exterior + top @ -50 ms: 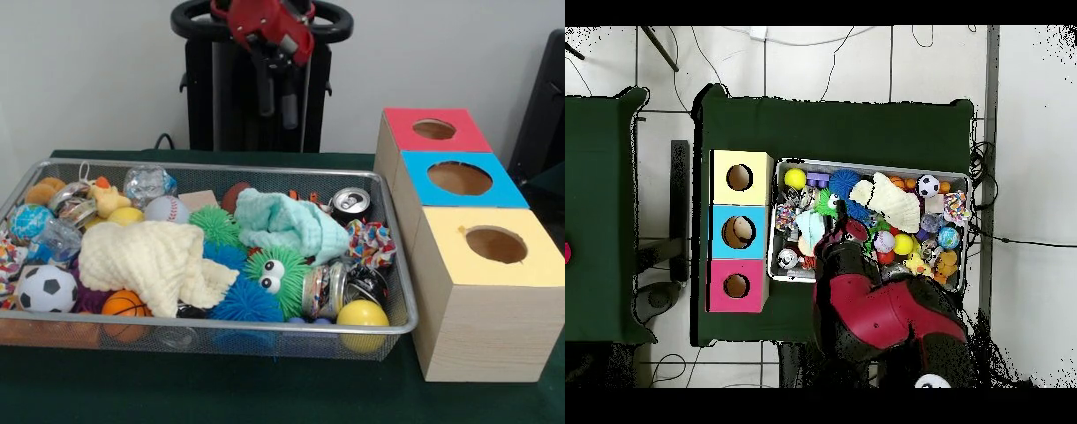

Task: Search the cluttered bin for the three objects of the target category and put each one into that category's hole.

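A wire mesh bin [402, 325] holds a heap of toys and cloths. Among them are a soccer ball [48, 289], a basketball [124, 305], a baseball [166, 209], a yellow ball [362, 314], a cream cloth [154, 256], a mint cloth [287, 223], a green fuzzy toy with eyes [275, 276] and a drink can [350, 202]. My gripper [278, 117] hangs high above the bin, open and holding nothing. In the overhead view the red arm [865, 310] reaches over the bin's [870, 166] edge and the gripper's fingers show at its end.
Three wooden boxes with round holes stand in a row beside the bin: red-topped [434, 130], blue-topped [459, 178] and yellow-topped [496, 245]. From above they are yellow [740, 177], blue [738, 232] and red [736, 286]. A green cloth [265, 393] covers the table.
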